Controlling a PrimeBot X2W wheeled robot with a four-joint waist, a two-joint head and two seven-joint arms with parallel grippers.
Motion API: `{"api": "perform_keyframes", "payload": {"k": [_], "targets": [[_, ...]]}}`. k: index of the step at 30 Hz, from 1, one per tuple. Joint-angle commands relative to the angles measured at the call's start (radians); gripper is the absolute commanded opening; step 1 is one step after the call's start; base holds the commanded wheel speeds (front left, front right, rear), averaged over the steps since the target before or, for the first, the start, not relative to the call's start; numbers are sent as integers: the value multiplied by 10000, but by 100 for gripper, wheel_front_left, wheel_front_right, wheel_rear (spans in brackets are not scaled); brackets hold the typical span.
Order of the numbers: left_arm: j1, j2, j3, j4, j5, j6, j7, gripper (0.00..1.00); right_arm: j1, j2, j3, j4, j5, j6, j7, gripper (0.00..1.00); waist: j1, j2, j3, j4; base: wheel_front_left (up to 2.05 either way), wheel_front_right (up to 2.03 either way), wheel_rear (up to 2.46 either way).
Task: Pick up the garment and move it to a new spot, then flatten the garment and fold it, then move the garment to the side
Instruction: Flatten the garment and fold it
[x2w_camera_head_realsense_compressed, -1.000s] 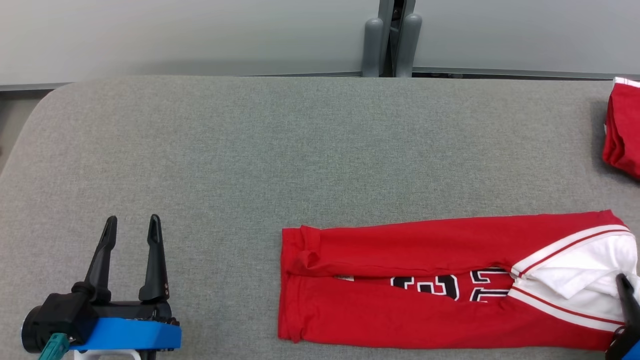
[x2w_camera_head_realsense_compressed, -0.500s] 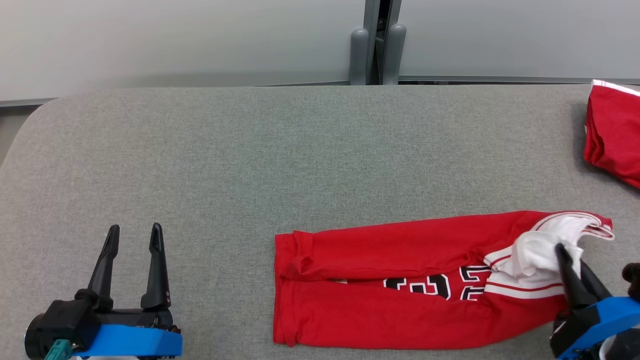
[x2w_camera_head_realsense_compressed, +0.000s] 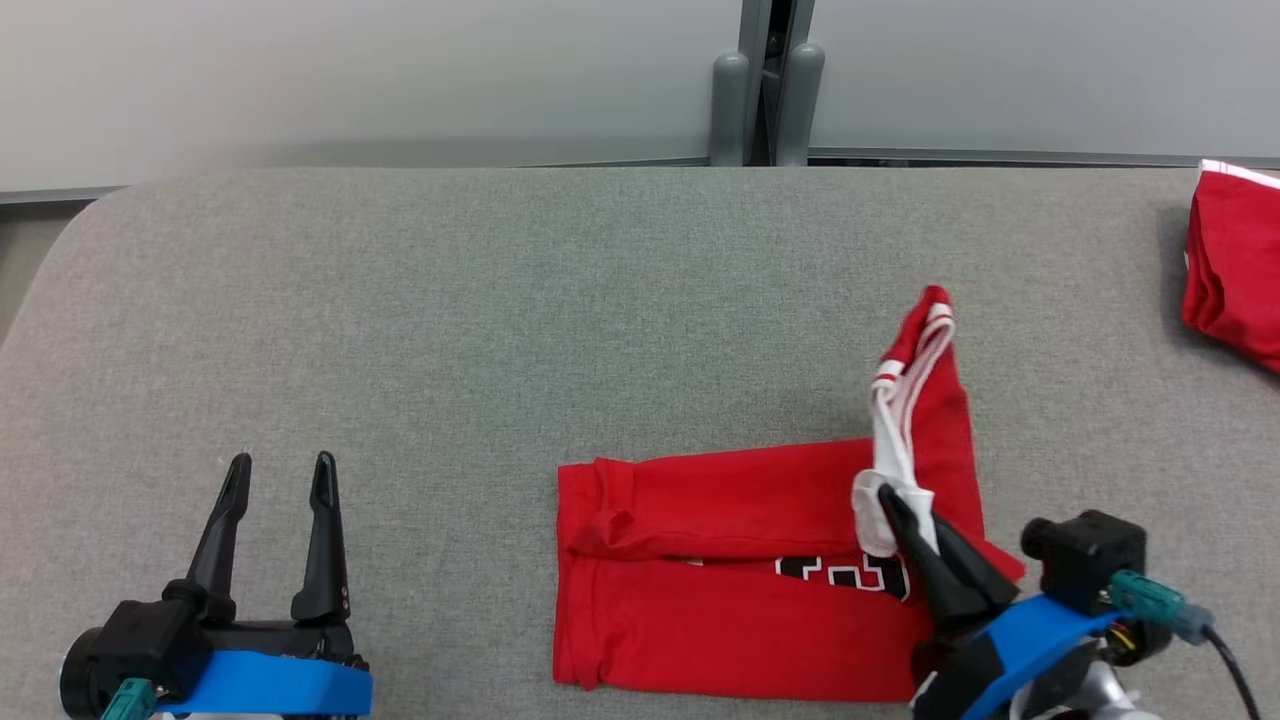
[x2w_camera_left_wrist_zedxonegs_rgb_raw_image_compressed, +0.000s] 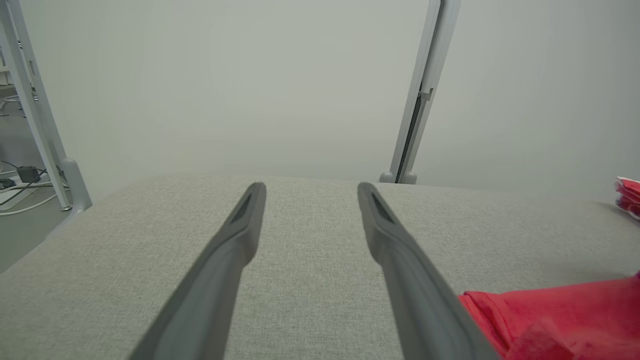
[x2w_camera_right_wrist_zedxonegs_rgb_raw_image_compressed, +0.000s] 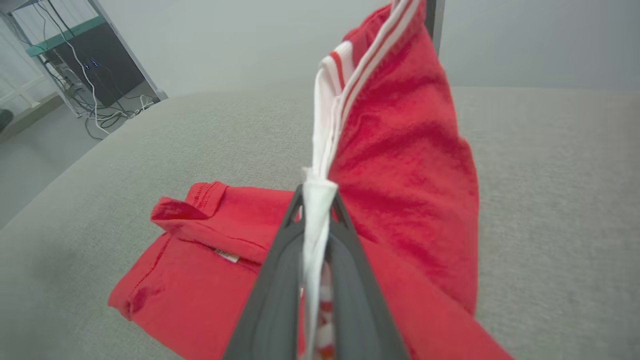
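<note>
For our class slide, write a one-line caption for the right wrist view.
Right gripper shut on the white-trimmed end of a red fabric jersey, raised above the grey cloth-covered table.

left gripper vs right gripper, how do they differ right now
The left gripper stands open with nothing between its fingers; the right gripper is shut on the white-trimmed end of the red garment. The left gripper is over bare table, apart from the garment; the right gripper holds that end raised above it. Both have two long dark fingers and a blue mount.
</note>
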Motion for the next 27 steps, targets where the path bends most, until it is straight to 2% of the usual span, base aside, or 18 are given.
{"api": "perform_keyframes", "payload": {"k": [1, 12, 24, 25, 26, 27], "targets": [[-97, -2, 36, 23, 53, -16, -41, 100, -191, 59, 86, 4, -3, -4, -41, 0, 0, 0, 27, 19, 0, 0, 0], [-436, -83, -76, 146, 75, -114, -41, 100, -1532, 763, 2579, 1484, -165, -2, -436, 0, 0, 0, 267, 389, 0, 0, 0], [-552, -129, -17, 189, 131, -165, -41, 100, -2099, 1035, 3800, 2967, 343, -2, -1178, 0, 0, 0, 440, 625, 0, 0, 0], [-555, -133, -4, 191, 136, -170, -41, 100, -2142, 1034, 3836, 3029, 383, -2, -1264, 20, 0, 0, 452, 621, 0, 0, 0], [-563, -138, 12, 192, 144, -173, -41, 100, -2201, 1033, 3885, 3068, 423, -2, -1385, 64, 0, 0, 460, 615, 0, 0, 0], [-567, -142, 27, 188, 138, -175, -41, 100, -2237, 1034, 3894, 3089, 485, -2, -1514, 100, 0, 0, 461, 599, 0, 0, 0]]}}
